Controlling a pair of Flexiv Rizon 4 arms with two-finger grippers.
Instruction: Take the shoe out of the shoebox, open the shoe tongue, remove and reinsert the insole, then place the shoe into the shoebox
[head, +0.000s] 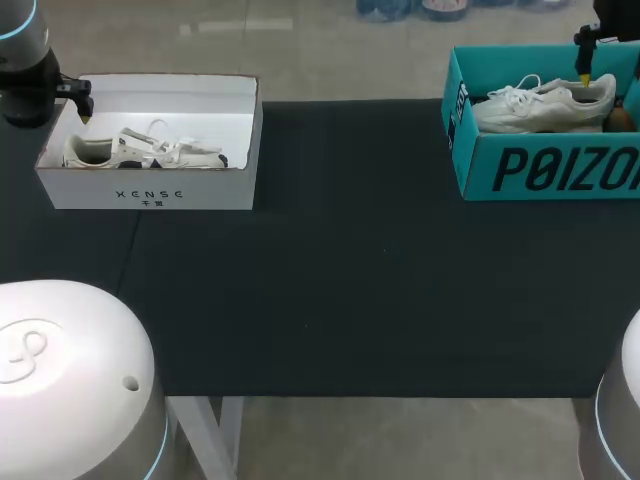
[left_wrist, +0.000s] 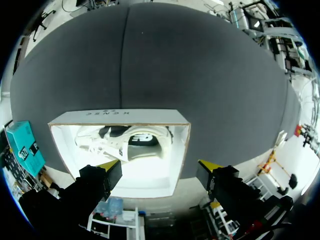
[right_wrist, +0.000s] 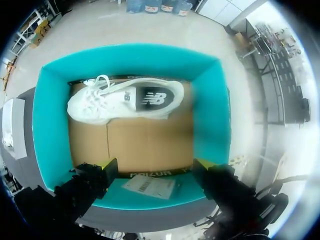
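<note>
Spreading across the middle is a dark worktop (head: 350, 280). A teal shoebox (head: 540, 165) sits at its far right corner with no lid on. A white shoebox (head: 150, 190) sits at the far left, open on top too. The two boxes are well apart.

Inside the teal shoebox, a white shoe (head: 545, 105) lies along the far wall on the brown card floor. Its opening faces up and its toe points toward the white shoebox. Inside the white shoebox, a cream shoe (head: 150, 152) with dark patches lies along the wall nearest the robot.

The left claw (head: 85, 108) hangs over the left end of the white shoebox. In the left wrist view its (left_wrist: 160, 166) fingers are wide apart and hold nothing. The right claw (head: 584, 70) hangs over the heel end of the white shoe. In the right wrist view its (right_wrist: 154, 164) fingers are spread too, with nothing between them. A small paper slip (right_wrist: 150, 186) lies in the teal shoebox, just under the right claw.
</note>
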